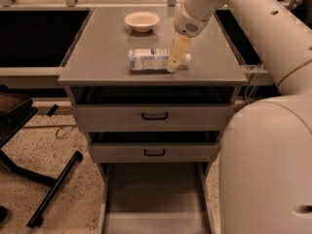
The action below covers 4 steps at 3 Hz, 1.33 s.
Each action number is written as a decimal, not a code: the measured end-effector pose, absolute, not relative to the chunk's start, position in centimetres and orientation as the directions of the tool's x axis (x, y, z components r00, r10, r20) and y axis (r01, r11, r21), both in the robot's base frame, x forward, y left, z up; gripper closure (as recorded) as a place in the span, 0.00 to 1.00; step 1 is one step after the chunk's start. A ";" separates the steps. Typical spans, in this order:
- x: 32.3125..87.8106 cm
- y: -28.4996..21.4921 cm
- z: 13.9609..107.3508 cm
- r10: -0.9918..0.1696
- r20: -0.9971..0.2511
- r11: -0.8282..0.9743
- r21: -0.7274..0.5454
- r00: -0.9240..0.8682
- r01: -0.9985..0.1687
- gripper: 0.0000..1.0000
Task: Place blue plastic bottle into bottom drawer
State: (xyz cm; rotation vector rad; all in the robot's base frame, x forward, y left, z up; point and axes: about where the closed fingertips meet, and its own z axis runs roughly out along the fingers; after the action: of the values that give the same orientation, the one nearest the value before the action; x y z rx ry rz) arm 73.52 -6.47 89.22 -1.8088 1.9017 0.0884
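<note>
The blue plastic bottle [148,60] lies on its side on the grey cabinet top [97,48], with its white cap [186,58] pointing right. My gripper [175,57] comes down from the arm at the upper right and sits at the bottle's neck end, overlapping it just left of the cap. The bottom drawer [153,199] is pulled open below, and its plain grey floor shows nothing in it.
A cream round bowl [142,21] stands at the back of the cabinet top. Two shallower drawers with black handles [154,116] sit slightly open above the bottom one. A black chair base [44,179] stands on the floor at left. My white robot body [268,165] fills the right side.
</note>
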 end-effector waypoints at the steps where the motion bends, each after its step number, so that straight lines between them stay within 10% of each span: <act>1: 74.2 -5.2 87.0 -0.906 -0.422 0.087 -0.256 0.030 -0.963 0.00; 2: 74.8 -3.4 85.6 -0.900 -0.431 0.041 -0.233 0.066 -0.972 0.00; 4: 75.0 -3.2 85.4 -0.899 -0.432 0.036 -0.231 0.070 -0.972 0.38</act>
State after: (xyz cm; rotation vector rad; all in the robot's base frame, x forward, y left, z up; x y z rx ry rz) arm 74.96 -3.22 85.38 -1.8870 1.8535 0.2068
